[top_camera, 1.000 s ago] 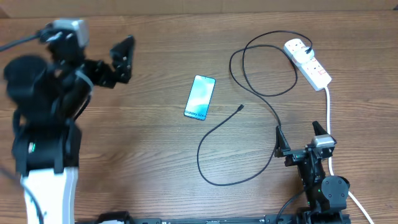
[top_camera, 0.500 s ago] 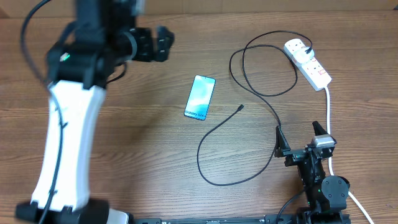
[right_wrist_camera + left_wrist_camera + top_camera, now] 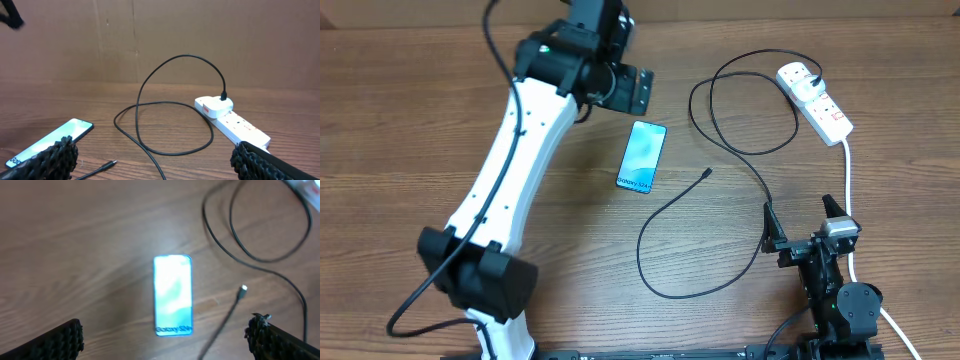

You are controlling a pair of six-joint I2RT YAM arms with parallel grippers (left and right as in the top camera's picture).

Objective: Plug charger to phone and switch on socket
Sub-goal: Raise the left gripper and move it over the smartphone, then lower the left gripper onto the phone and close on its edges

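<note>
The phone [image 3: 642, 156] lies face up on the wooden table, screen glowing teal; it shows in the left wrist view [image 3: 173, 295] and the right wrist view [image 3: 50, 140]. The charger cable [image 3: 750, 165] loops across the table, its connector tip [image 3: 707, 173] loose to the right of the phone and its black plug in the white socket strip [image 3: 815, 100]. My left gripper [image 3: 638, 90] is open and empty, raised over the table just behind the phone. My right gripper [image 3: 806, 220] is open and empty near the front right.
The strip's thick white cord [image 3: 848, 180] runs down the right side past my right arm. A brown cardboard wall [image 3: 160, 40] stands behind the table. My white left arm [image 3: 510, 170] stretches diagonally over the table's left half.
My left arm has swung from the far left across the table to just behind the phone. The right arm, phone and cable have not moved.
</note>
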